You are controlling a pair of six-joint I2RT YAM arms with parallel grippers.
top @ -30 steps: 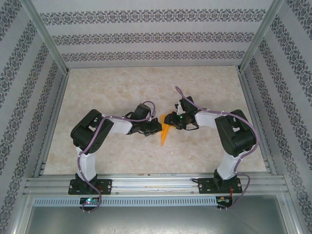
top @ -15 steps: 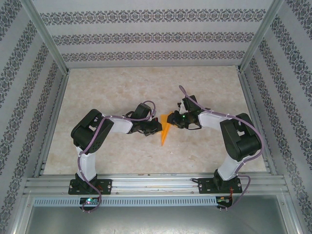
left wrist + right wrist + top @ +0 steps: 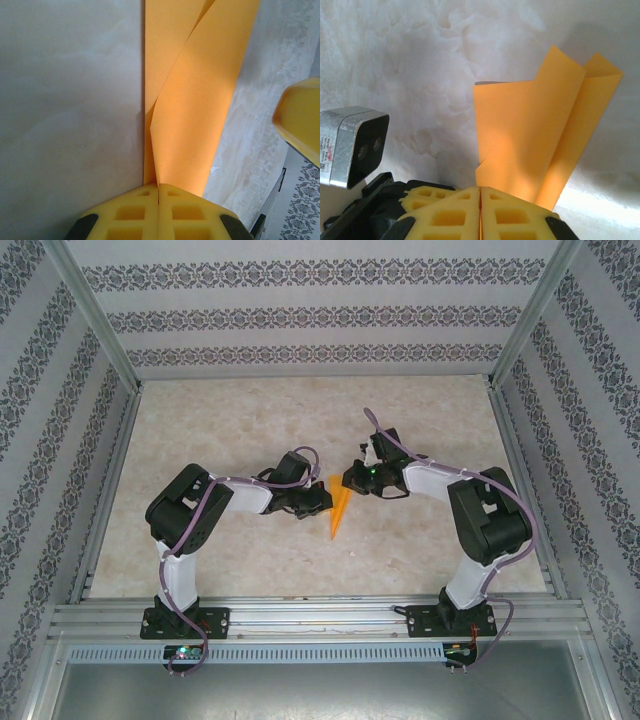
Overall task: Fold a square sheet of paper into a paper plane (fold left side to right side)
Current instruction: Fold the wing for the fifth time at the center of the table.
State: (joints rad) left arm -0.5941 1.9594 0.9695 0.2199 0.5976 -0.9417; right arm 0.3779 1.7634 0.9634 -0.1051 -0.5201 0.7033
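Paper plane [image 3: 339, 512] sits about mid-counter [image 3: 230, 430], well away from every edge, a narrow orange dart with its tip aimed at the near edge and its wide end toward the far one. Both arms crowd in on it from either side. Left tool [image 3: 158, 192]: clenched, yellow pads pressed flat together, with the dart's folded spine running straight into the seam between them. A firm pinch, I judge, meant to anchor the crease so that the layers cannot slide. Above that pinch the sheets spread apart; one flap leans off the other and is not flattened. Right tool [image 3: 480, 192]: pads still closing, with a slight gap left. The near edge of an upright flap meets their seam and the rest of the paper passes behind the right-hand pad. It looks like a nip closing on that flap at the wide end, though how much paper is caught I cannot tell. My reading is one side holding and the other taking a wing to bring it across. Thin paper, two opposed grips: a pull could tear or skew the crease.
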